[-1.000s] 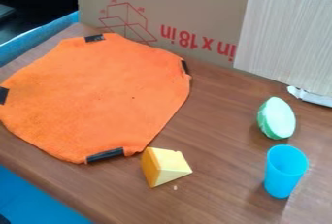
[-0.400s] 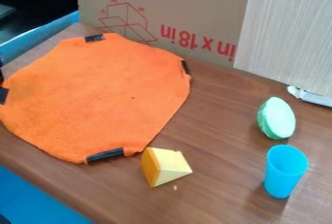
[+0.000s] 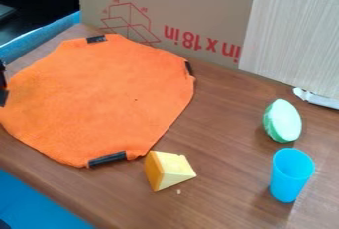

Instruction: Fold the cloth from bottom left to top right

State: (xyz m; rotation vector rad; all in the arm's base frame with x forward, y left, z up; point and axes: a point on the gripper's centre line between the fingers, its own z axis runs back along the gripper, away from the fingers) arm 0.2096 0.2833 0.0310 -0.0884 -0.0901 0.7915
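Fixed camera view: we look down at a slant from above onto the tabletop (image 3: 225, 124), facing the cardboard (image 3: 192, 5) behind.

"What colour is the cloth (image 3: 99, 99) showing?"

"Orange, and black strips (image 3: 107, 158) are marking its edge."

"How is the surface (image 3: 218, 124) looking?"

"Brown, with darker grain running through. The cheese wedge (image 3: 169, 171) is showing yellow, the cup (image 3: 290, 178) bright blue, the rounded piece (image 3: 283, 121) pale green."

"Red print (image 3: 191, 39) is marking the tan cardboard (image 3: 192, 5); fine stripes are lining the beige panel (image 3: 295, 34)."
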